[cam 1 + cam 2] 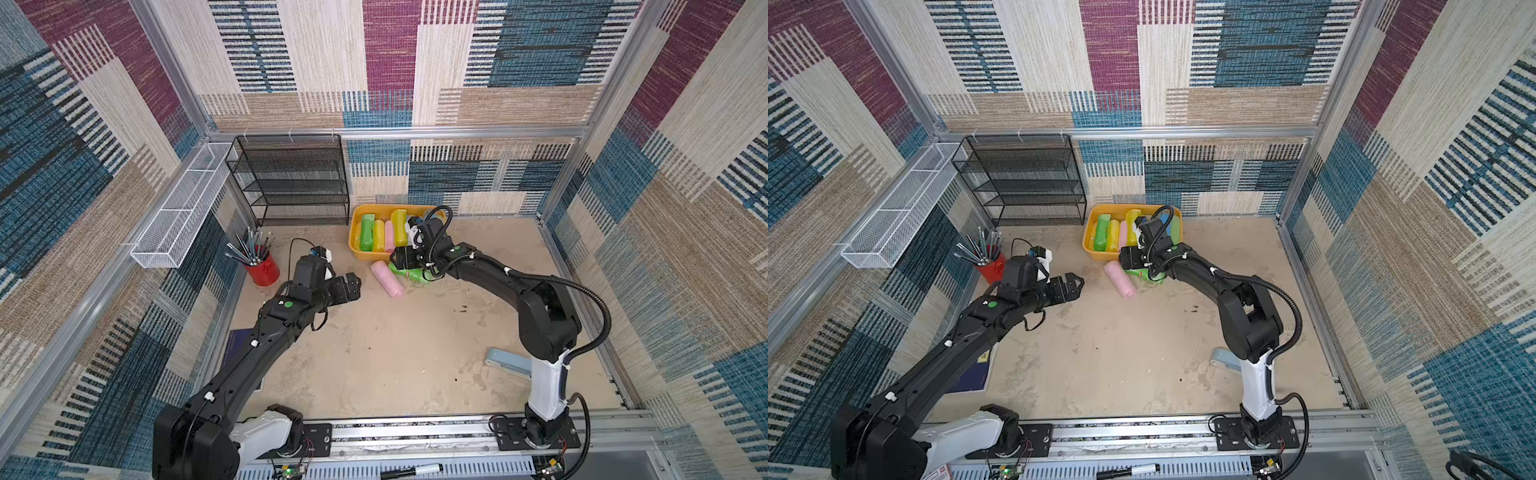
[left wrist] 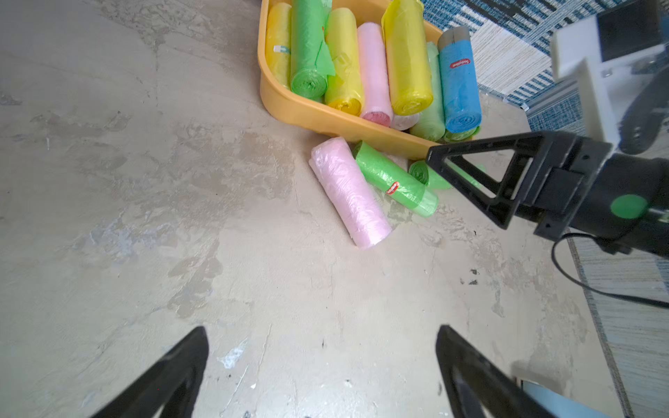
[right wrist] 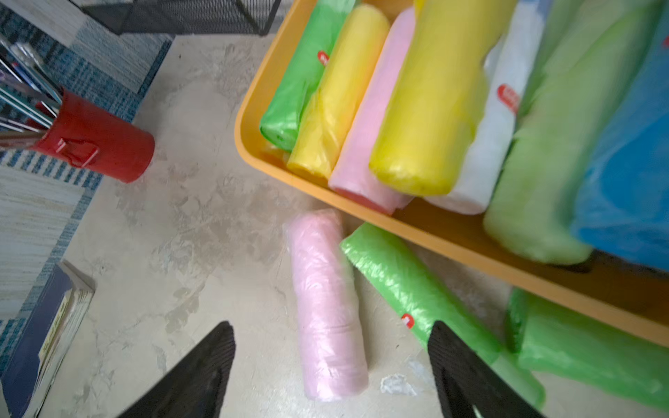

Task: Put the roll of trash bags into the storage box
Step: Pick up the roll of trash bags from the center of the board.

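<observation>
The orange-yellow storage box (image 1: 354, 235) (image 1: 1089, 239) (image 2: 307, 112) (image 3: 249, 144) stands at the back middle and holds several coloured rolls. In front of it on the table lie a pink roll of trash bags (image 1: 387, 279) (image 1: 1120, 279) (image 2: 349, 191) (image 3: 325, 307), a green roll (image 2: 394, 179) (image 3: 409, 286) beside it, and another green roll (image 2: 421, 173) (image 3: 586, 343). My right gripper (image 1: 400, 259) (image 1: 1129, 258) (image 3: 331, 325) hangs open above these loose rolls; in the right wrist view the pink roll lies between the fingers, untouched. My left gripper (image 1: 351, 286) (image 1: 1074, 284) (image 2: 322, 329) is open and empty, left of the pink roll.
A red cup of pencils (image 1: 262, 270) stands at the left, with a black mesh rack (image 1: 291, 178) behind it and a white wire basket (image 1: 183, 208) on the left wall. A blue book (image 3: 43, 343) lies under my left arm. A pale blue-grey object (image 1: 507, 361) lies near my right arm's base.
</observation>
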### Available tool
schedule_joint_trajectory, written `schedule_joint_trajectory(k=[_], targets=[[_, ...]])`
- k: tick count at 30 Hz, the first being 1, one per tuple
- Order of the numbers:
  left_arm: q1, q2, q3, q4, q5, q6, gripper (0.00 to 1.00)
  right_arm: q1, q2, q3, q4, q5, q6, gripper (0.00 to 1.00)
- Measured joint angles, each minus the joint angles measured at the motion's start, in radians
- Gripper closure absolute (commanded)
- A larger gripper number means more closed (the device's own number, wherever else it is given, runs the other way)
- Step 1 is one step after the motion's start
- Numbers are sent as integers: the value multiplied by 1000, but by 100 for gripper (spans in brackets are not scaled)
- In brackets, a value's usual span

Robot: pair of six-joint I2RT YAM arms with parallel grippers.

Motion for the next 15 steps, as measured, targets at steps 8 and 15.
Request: schedule_joint_trajectory(k=[8, 15], targets=[[3, -45, -48, 2, 5, -33, 2, 25, 7, -80, 11, -24, 70, 26], [3, -78, -84, 2, 8, -40, 2, 49, 69, -57, 14, -19, 72, 33]])
